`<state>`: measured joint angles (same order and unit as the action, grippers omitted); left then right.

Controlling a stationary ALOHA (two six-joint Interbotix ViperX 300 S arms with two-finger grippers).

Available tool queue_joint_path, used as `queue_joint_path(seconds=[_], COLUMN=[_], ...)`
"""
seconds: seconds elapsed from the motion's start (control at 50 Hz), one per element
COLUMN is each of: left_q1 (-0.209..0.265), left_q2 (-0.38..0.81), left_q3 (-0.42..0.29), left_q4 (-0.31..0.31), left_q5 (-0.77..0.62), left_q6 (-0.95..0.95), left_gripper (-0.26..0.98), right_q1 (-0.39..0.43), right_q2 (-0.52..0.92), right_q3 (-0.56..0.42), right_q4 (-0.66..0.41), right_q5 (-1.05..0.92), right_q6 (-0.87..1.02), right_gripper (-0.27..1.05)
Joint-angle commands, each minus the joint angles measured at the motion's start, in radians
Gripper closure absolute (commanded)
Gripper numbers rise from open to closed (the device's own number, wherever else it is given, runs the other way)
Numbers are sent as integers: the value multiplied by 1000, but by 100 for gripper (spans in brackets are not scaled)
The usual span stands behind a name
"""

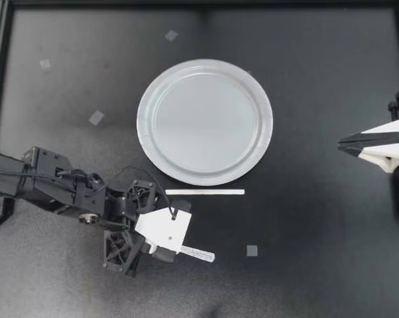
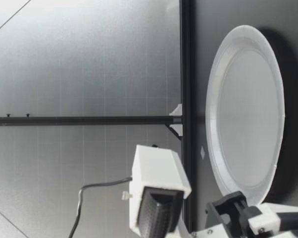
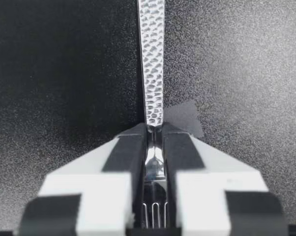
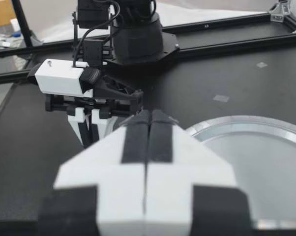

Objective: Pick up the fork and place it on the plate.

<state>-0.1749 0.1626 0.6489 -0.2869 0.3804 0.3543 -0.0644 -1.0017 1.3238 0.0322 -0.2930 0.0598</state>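
My left pincer (image 1: 178, 250) grips the fork (image 1: 198, 254) by its neck, tines toward the wrist and handle jutting ahead, in the counter's (image 1: 305, 252) left half. The plate (image 1: 146, 142) lies mid-counter, apart from the fork, with a white strip (image 1: 204, 192) between them. My right pincer (image 1: 342, 141) is clenched on nothing at the right edge.

My left arm (image 1: 54, 182) is black and blocky — a thin dark cable (image 1: 161, 189) runs to its white camera housing (image 1: 163, 230). My right hand (image 1: 342, 142) has white fingers (image 4: 103, 162) faced with black pads (image 4: 136, 140).
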Motion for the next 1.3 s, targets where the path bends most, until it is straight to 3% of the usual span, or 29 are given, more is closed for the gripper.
queue_joint_path(seconds=[0.0,0.16,0.3,0.4,0.54,0.64,0.74,0.8,0.96,1.08,1.28], left_q1=[0,3,5,5,5,5,5,5,5,5,5], left_q2=[-58,-213,-321,-393,-456,-449,-414,-391,-313,-272,-245], left_q3=[-29,-51,-9,61,190,273,293,279,158,110,126], left_q4=[0,-6,-49,-89,-187,-187,-118,-67,78,110,107], left_q5=[-11,-163,-423,-653,-983,-1169,-1216,-1227,-1230,-1230,-1232], left_q6=[-8,-37,-147,-304,-672,-1015,-1296,-1396,-1559,-1609,-1689], left_gripper=[71,71,71,71,71,71,71,71,71,71,71], right_q1=[-6,-9,-12,-38,-80,-107,-124,-129,-129,-127,-127], right_q2=[5,31,77,109,156,202,258,299,451,545,586], right_q3=[-21,-110,-215,-279,-341,-365,-368,-367,-376,-385,-388], right_q4=[-2,-89,-163,-163,-181,-199,-219,-221,-222,-215,-198], right_q5=[-11,61,170,206,206,199,132,63,-91,-198,-322], right_q6=[-9,-164,-419,-557,-684,-781,-885,-939,-1131,-1267,-1381], right_gripper=[91,91,90,85,62,30,7,9,12,12,12])
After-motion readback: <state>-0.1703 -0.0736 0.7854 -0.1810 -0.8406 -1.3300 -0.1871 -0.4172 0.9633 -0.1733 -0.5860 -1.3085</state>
